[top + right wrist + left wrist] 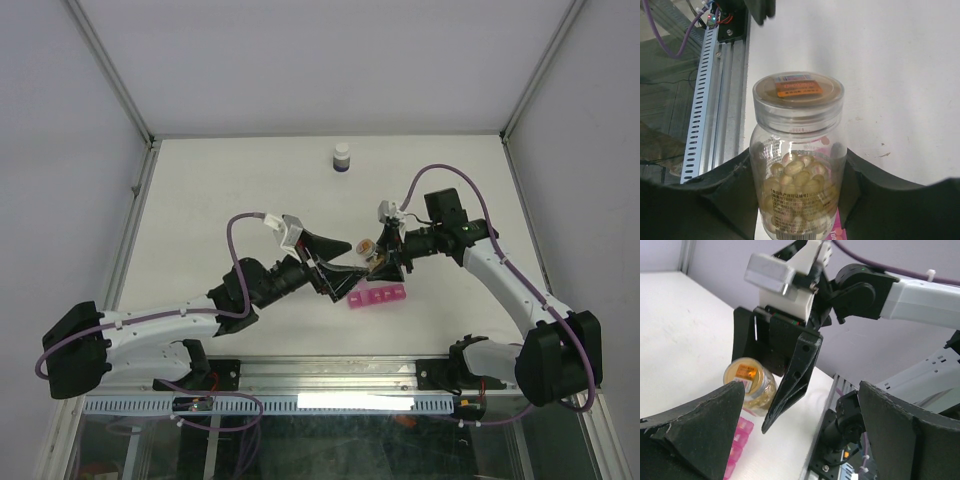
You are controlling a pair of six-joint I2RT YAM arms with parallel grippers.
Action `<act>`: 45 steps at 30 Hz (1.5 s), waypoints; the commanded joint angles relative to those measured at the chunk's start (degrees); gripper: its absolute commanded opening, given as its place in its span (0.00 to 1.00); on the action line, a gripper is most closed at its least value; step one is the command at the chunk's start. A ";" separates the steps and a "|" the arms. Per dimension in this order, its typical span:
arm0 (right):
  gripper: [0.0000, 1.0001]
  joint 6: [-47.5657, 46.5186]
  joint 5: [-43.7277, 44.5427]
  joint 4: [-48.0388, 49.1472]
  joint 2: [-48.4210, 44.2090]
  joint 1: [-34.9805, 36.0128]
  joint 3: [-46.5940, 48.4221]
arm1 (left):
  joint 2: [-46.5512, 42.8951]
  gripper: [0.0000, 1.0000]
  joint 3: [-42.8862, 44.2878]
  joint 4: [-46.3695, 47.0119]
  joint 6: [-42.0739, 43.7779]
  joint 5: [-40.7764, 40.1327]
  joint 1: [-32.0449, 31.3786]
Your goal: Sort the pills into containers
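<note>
The pills are pale yellow ovals heaped inside a small clear bottle. Its clear lid carries an orange label. My right gripper is shut on the bottle's body and holds it above the table. In the top view this bottle hangs just behind the pink containers, a short strip lying on the table. My left gripper stands open right beside the bottle, touching nothing. The pink strip shows below the bottle, partly hidden by the left finger.
A dark bottle with a white cap stands far back near the rear wall. The metal rail of the table's near edge runs well in front of the bottle. Both arms meet over the middle of the table.
</note>
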 commanded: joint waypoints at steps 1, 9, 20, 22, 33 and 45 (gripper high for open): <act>0.00 -3.26 -4.68 -0.92 -1.35 -0.15 2.20 | -3.36 0.99 0.67 -0.84 9.68 6.19 2.30; 0.00 -6.17 -6.28 -2.15 -2.01 -0.70 1.47 | -1.37 0.99 -1.59 9.84 5.02 32.07 13.66; 0.00 -9.51 -8.15 -4.62 -1.44 -0.79 1.39 | 3.53 0.99 -3.58 19.15 3.23 30.11 15.56; 0.00 -10.08 -8.95 -5.11 -1.49 -0.76 1.30 | 4.51 0.99 -3.62 20.39 2.58 30.65 15.92; 0.00 -10.97 -9.54 -5.79 -2.17 -0.78 1.14 | 5.59 0.99 -4.06 20.58 2.99 30.81 16.20; 0.00 -10.69 -8.55 -5.58 -2.38 -0.77 1.33 | 6.06 0.97 -0.55 12.73 8.98 32.80 16.20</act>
